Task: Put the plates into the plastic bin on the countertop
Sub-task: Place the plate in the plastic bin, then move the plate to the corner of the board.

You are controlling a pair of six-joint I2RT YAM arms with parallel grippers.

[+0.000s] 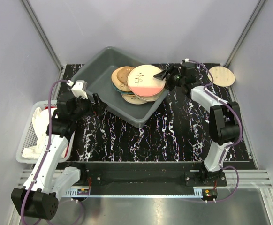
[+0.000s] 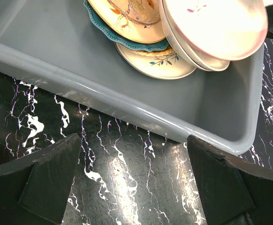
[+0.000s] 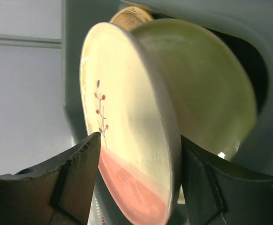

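The grey plastic bin (image 1: 99,70) sits at the back left of the black veined countertop (image 1: 174,136). Several plates are stacked in its right end, with orange-tan ones at the left. On top lies a cream-and-pink plate (image 1: 146,79) with a sprig on it. My right gripper (image 1: 163,75) is at that plate's right edge. In the right wrist view its jaws stand apart around the rim of the cream-and-pink plate (image 3: 127,117). My left gripper (image 1: 96,101) hangs open over the countertop beside the bin's near wall (image 2: 103,93), with nothing in it.
A white mesh basket (image 1: 28,136) with cloth stands off the countertop's left edge. A tan round disc (image 1: 221,76) lies at the back right corner. Grey walls close in the back and sides.
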